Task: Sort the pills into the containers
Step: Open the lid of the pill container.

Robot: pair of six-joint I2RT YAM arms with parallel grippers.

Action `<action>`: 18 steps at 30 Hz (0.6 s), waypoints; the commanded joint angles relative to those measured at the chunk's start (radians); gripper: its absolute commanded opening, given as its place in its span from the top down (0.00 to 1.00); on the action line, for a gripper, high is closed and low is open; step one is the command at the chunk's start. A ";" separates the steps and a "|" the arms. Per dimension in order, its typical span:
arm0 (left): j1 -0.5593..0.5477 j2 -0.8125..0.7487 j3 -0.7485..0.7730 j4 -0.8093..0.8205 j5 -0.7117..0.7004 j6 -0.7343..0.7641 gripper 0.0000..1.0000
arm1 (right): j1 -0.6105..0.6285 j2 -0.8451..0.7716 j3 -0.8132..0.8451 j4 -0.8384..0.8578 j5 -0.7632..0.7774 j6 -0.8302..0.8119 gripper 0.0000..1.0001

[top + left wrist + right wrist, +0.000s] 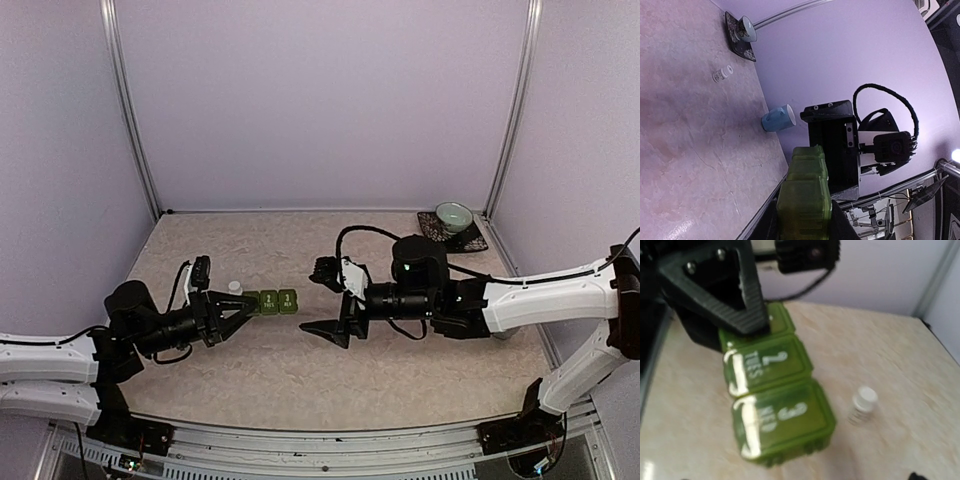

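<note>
The containers [270, 302] are a dark green strip of three joined compartments, lids closed, two of them marked 2 TUES and 3 WED [772, 400]. My left gripper [238, 315] is shut on the strip's left end, and its fingers clamp the near compartment [805, 200]. My right gripper [322, 302] stands wide open just right of the strip's free end, touching nothing. A small clear vial with a white cap [234, 288] [863, 402] stands just behind the strip. No loose pills show.
A pale green bowl [453, 216] on a dark saucer [470, 240] sits in the back right corner. A pale blue mug [777, 119] stands near the right wall, hidden in the top view. Purple walls enclose the table on three sides.
</note>
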 commanded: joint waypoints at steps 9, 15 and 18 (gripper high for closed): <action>-0.054 0.092 0.037 0.178 0.074 -0.014 0.75 | -0.038 0.072 -0.021 0.204 -0.287 0.079 0.15; -0.057 0.088 0.036 0.210 0.079 -0.021 0.75 | -0.043 0.082 -0.057 0.282 -0.310 0.098 0.18; -0.059 0.087 0.038 0.213 0.078 -0.022 0.75 | -0.052 0.089 -0.066 0.314 -0.322 0.112 0.22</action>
